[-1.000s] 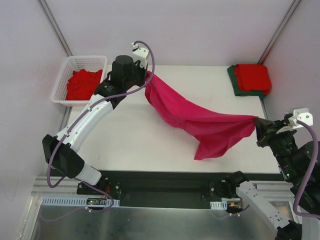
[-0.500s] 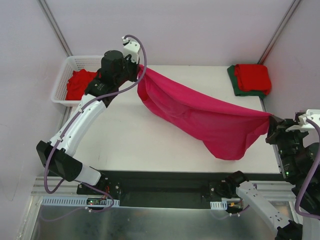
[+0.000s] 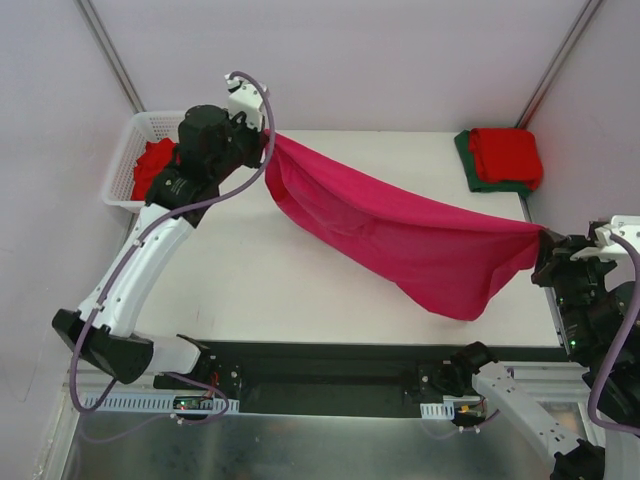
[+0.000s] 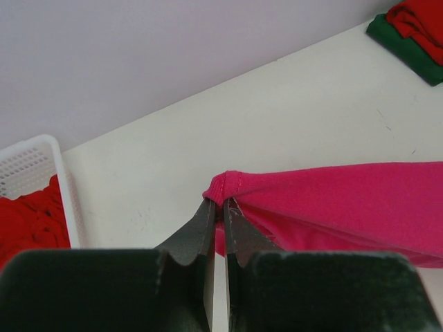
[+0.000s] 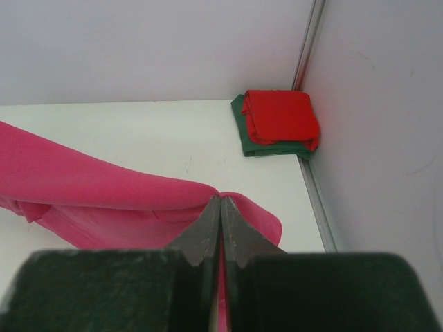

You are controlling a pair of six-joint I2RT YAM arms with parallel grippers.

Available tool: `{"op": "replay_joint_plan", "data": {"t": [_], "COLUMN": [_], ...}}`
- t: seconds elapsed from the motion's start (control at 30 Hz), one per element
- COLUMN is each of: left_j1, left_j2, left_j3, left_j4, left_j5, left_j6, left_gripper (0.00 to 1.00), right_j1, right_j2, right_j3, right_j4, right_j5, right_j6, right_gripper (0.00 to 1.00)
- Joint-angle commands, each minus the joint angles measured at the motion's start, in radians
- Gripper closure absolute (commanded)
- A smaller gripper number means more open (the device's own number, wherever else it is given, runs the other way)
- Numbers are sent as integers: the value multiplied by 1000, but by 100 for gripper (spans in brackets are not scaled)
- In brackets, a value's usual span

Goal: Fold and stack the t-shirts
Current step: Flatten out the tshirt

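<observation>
- The step in hand looks like the spreading-out before the first fold: the magenta-pink t-shirt (image 3: 400, 235) is stretched in the air between the two arms, not yet laid flat.
- The left gripper (image 4: 223, 204) is clenched on a stitched edge of the shirt, just beside the white lattice basket (image 3: 125, 160), at its inner side.
- The right gripper (image 5: 220, 200) is clenched on the opposite end of the same shirt, well apart from the basket, at the edge of the surface (image 3: 250, 270) farthest from it.
- The shirt's upper edge runs taut from one grip to the other. The rest sags below in a loose, pointed drape over the part of the surface away from the basket; whether its lowest tip touches the surface I cannot tell.
- The next move, as I judge it, calls for lowering both ends together with the tension kept, so the cloth lands smooth and square, not bunched.
- The cloth is soft, thin, matte knit; it forms long shallow folds along the pull and a rolled seam at the left grip.
- In the basket lie crumpled red t-shirts (image 3: 155, 160), unfolded, in a loose heap against the rigid plastic lattice.
- Well apart from the basket, at the other back corner, a folded red t-shirt (image 3: 505, 152) rests squarely on a folded dark green t-shirt (image 3: 468, 165), whose edge shows along two sides; this reads as the stack begun.
- The surface is plain, smooth and white.
</observation>
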Motion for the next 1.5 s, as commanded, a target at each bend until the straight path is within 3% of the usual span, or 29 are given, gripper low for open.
{"op": "replay_joint_plan", "data": {"t": [0.0,0.47,0.7,0.93,1.1,1.27,1.47], "left_j1": [12,12,12,11,11,-43,-155], "left_j2": [-150,-636,-698,-508,-333,-60,279], "left_j3": [-6,-121,-30,-50,-225,-311,-222], "left_j4": [-23,-180,-243,-214,27,207,300], "left_j5": [2,318,407,354,374,352,295], "left_j6": [-10,-177,-211,-178,-204,-225,-214], "left_gripper": [100,100,100,100,100,100,100], "right_j1": [3,2,2,3,2,2,2], "right_j2": [16,-59,-76,48,121,160,182], "right_j3": [16,61,76,-40,-192,-278,-312], "right_j4": [43,155,172,66,78,75,67], "right_j5": [-34,-177,-174,-126,-187,-169,-85], "right_j6": [-9,-3,4,49,129,168,162], "right_gripper": [99,99,99,99,99,99,99]}}
